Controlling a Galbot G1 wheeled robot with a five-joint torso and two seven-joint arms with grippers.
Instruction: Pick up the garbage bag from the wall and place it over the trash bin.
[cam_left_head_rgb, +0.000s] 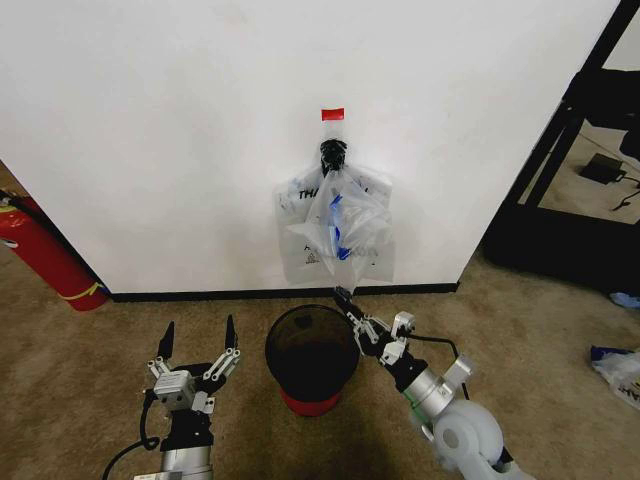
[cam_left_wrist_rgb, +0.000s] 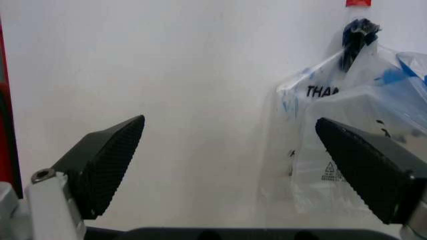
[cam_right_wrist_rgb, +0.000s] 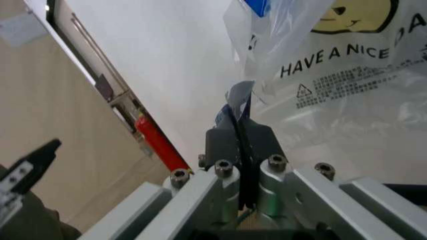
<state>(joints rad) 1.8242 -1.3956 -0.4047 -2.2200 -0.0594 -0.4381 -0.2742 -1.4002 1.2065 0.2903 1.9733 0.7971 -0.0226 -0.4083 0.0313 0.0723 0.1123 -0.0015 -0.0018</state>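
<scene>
The garbage bag (cam_left_head_rgb: 345, 225), crinkly translucent plastic with blue patches, hangs from a black hook (cam_left_head_rgb: 333, 152) under a red tape strip (cam_left_head_rgb: 332, 114) on the white wall (cam_left_head_rgb: 180, 120). My right gripper (cam_left_head_rgb: 346, 298) is just below it, shut on the bag's lower tip; the right wrist view shows a sliver of plastic pinched in that gripper (cam_right_wrist_rgb: 239, 107) and the garbage bag (cam_right_wrist_rgb: 267, 25) above it. The black mesh trash bin (cam_left_head_rgb: 285, 378) stands on the floor beneath. My left gripper (cam_left_head_rgb: 198, 340) waits open left of the bin, facing the wall (cam_left_wrist_rgb: 200, 100) with the garbage bag (cam_left_wrist_rgb: 393, 82) off to one side.
A flat white smiley bag (cam_left_head_rgb: 298, 205) hangs behind on the same hook. A red fire extinguisher (cam_left_head_rgb: 50, 255) leans at the left wall. A black frame (cam_left_head_rgb: 560, 190) stands at the right, with loose bags (cam_left_head_rgb: 618, 365) on the carpet.
</scene>
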